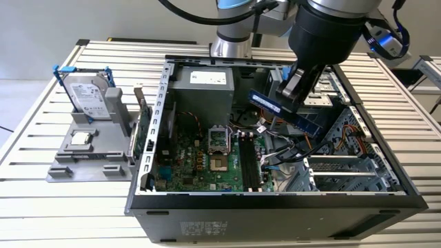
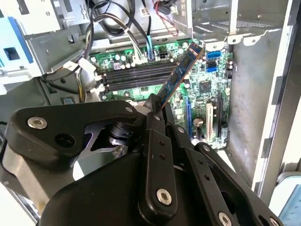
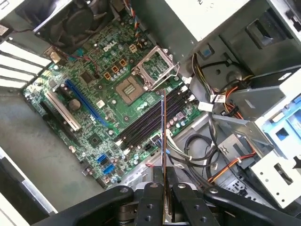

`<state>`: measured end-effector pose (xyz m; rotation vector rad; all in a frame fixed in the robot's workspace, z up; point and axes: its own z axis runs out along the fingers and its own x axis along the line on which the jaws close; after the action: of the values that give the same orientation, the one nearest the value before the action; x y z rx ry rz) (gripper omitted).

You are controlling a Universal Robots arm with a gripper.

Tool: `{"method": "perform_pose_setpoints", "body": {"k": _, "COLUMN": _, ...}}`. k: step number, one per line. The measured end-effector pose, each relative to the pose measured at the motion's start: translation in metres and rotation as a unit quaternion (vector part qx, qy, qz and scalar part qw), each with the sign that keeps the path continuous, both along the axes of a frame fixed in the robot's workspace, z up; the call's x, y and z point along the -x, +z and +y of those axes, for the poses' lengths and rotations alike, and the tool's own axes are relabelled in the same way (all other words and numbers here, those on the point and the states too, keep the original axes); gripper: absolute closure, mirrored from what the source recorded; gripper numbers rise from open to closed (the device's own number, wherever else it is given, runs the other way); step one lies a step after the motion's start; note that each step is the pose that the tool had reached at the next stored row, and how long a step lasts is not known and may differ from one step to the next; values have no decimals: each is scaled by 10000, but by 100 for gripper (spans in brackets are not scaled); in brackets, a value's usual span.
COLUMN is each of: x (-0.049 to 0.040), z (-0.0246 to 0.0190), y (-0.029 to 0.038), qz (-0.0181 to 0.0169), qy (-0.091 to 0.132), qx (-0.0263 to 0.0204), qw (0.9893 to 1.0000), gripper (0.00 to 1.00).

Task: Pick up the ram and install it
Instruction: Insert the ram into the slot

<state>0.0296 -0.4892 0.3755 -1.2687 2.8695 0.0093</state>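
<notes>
My gripper (image 1: pixel 290 98) is shut on the ram (image 1: pixel 286 111), a long narrow stick with a blue face. It hangs tilted above the open computer case, over the tangle of cables at the exterior view's right of the motherboard (image 1: pixel 200 165). In the second wrist view the ram (image 2: pixel 181 70) sticks out from between the fingers (image 2: pixel 155 115) toward the black memory slots (image 2: pixel 136 77). In the first wrist view the ram (image 3: pixel 163 136) is edge-on, a thin line crossing the memory slots (image 3: pixel 150 123). The slots (image 1: pixel 251 165) lie below and farther from the case's front than the stick.
A silver hard drive (image 1: pixel 90 98) in a blue-handled frame stands in a grey holder (image 1: pixel 90 155) at the exterior view's left. A green expansion card (image 1: pixel 142 129) stands by the case wall. The processor socket (image 1: pixel 218 150), power supply (image 1: pixel 206 85) and loose cables (image 1: pixel 289 152) crowd the case.
</notes>
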Motion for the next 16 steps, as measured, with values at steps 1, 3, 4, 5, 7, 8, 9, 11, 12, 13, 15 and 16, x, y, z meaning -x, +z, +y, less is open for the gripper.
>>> {"method": "perform_pose_setpoints", "body": {"k": 1, "x": 0, "z": 0, "y": 0, "qz": 0, "qy": -59, "qx": 0, "qw": 10000, "gripper": 100}}
{"method": "perform_pose_setpoints", "body": {"k": 3, "x": 0, "z": 0, "y": 0, "qz": 0, "qy": -187, "qx": 0, "qw": 9998, "gripper": 100}}
{"method": "perform_pose_setpoints", "body": {"k": 4, "x": 0, "z": 0, "y": 0, "qz": 0, "qy": -254, "qx": 0, "qw": 9997, "gripper": 100}}
{"method": "perform_pose_setpoints", "body": {"k": 5, "x": 0, "z": 0, "y": 0, "qz": 0, "qy": -321, "qx": 0, "qw": 9995, "gripper": 100}}
{"method": "perform_pose_setpoints", "body": {"k": 7, "x": 0, "z": 0, "y": 0, "qz": 0, "qy": -455, "qx": 0, "qw": 9990, "gripper": 100}}
{"method": "perform_pose_setpoints", "body": {"k": 8, "x": 0, "z": 0, "y": 0, "qz": 0, "qy": -525, "qx": 0, "qw": 9986, "gripper": 100}}
{"method": "perform_pose_setpoints", "body": {"k": 9, "x": 0, "z": 0, "y": 0, "qz": 0, "qy": -593, "qx": 0, "qw": 9982, "gripper": 100}}
{"method": "perform_pose_setpoints", "body": {"k": 11, "x": 0, "z": 0, "y": 1, "qz": 0, "qy": -732, "qx": 1, "qw": 9973, "gripper": 100}}
{"method": "perform_pose_setpoints", "body": {"k": 12, "x": 0, "z": 0, "y": 1, "qz": 0, "qy": -800, "qx": 1, "qw": 9968, "gripper": 100}}
{"method": "perform_pose_setpoints", "body": {"k": 13, "x": 0, "z": 0, "y": 1, "qz": 0, "qy": -870, "qx": 1, "qw": 9962, "gripper": 100}}
{"method": "perform_pose_setpoints", "body": {"k": 15, "x": 0, "z": 0, "y": -1, "qz": 1, "qy": -1008, "qx": 0, "qw": 9949, "gripper": 100}}
{"method": "perform_pose_setpoints", "body": {"k": 16, "x": 0, "z": 0, "y": -1, "qz": 0, "qy": -1076, "qx": -1, "qw": 9942, "gripper": 100}}
